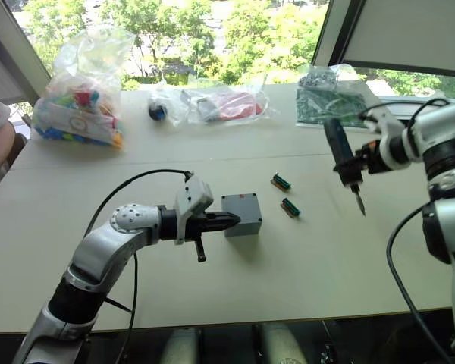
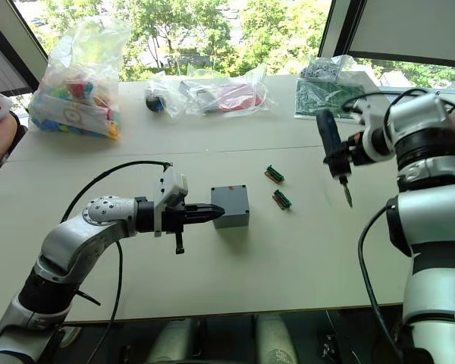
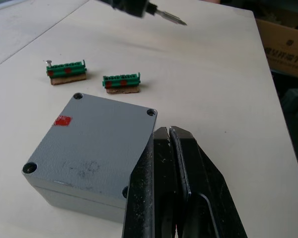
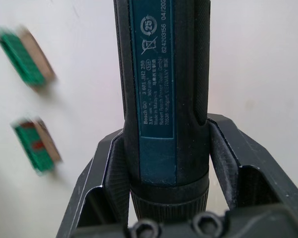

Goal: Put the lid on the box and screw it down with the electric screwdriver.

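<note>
Pale table [image 1: 212,288] beneath a window, with bagged items along its far edge. Box [image 1: 242,214] at centre, lid [image 3: 92,141] seated on top. Left gripper [image 1: 229,221], fingers pressed together, tips reaching past the box's left side. Right gripper [image 4: 161,153] clamped on the electric screwdriver [image 1: 342,161], held above the table, bit downward, right of two green connectors [image 1: 285,193].
</note>
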